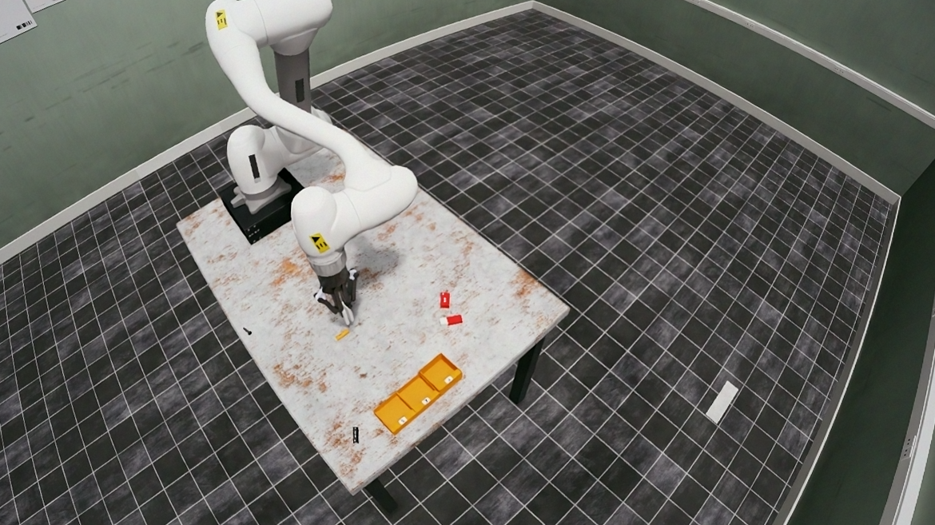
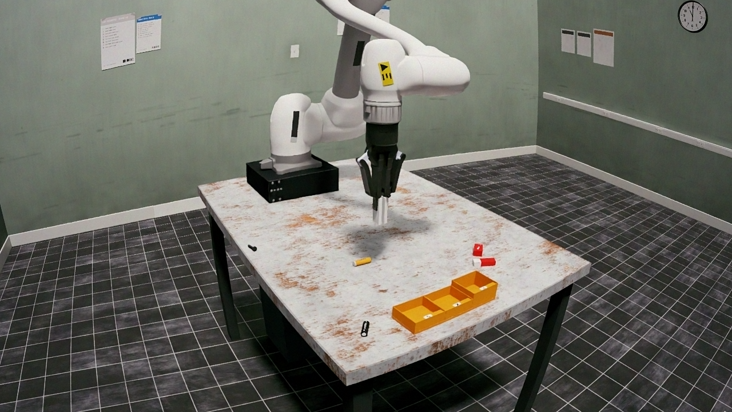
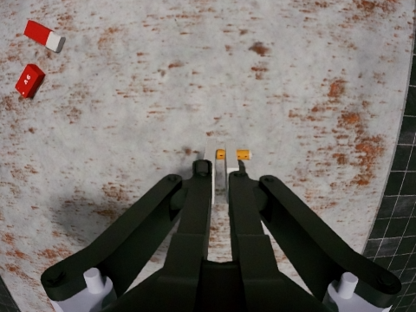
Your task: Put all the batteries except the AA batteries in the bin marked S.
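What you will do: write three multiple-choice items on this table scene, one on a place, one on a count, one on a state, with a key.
1. Where does the yellow battery lie?
A. In a bin
B. On the table
C. On the floor

2. How many orange bins stand in the row?
A. Two
B. Three
C. Five

3. How do the jaws stand?
A. Wide open
B. Shut on a battery
C. Shut, holding nothing

Key: 1 B, the yellow battery rests on the table, apart from the bins. 2 B, the orange bins show three compartments. 3 C, the jaws are drawn together above the table with nothing between them.
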Motion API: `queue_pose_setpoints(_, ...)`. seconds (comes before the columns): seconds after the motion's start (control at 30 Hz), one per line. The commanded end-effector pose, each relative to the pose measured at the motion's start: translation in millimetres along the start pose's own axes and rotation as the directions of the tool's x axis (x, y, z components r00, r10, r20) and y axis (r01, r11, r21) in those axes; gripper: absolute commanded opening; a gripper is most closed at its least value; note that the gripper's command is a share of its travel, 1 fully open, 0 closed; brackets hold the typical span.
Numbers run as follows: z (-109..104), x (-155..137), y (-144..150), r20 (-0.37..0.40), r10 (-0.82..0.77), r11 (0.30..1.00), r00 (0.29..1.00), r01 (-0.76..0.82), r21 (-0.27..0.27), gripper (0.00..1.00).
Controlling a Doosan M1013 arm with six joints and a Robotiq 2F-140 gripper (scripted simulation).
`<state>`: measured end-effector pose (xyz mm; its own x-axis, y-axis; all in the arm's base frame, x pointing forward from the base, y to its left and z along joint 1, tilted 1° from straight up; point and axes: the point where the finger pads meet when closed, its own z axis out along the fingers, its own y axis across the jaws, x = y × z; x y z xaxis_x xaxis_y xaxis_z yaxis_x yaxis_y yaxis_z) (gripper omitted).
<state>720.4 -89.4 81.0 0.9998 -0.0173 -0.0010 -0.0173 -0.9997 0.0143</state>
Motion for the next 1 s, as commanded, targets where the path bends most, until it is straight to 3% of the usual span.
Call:
queue_pose_setpoints(0.0,6.1,29.6,7.9,0.001,0.0,1.0,1.0,0.0,0.0,0.15)
queue_pose_setpoints(0.27,19.6,92.5,25.1,0.001,0.0,1.0,1.0,0.0,0.0,0.15)
queue_pose_setpoints(0.33,19.6,92.5,25.1,0.001,0.0,1.0,1.0,0.0,0.0,0.15)
queue_pose_setpoints(0.83,45.0,210.6,57.3,0.001,0.0,1.0,1.0,0.0,0.0,0.15)
queue_pose_setpoints(0.97,48.3,226.4,61.6,0.001,0.0,1.0,1.0,0.0,0.0,0.15)
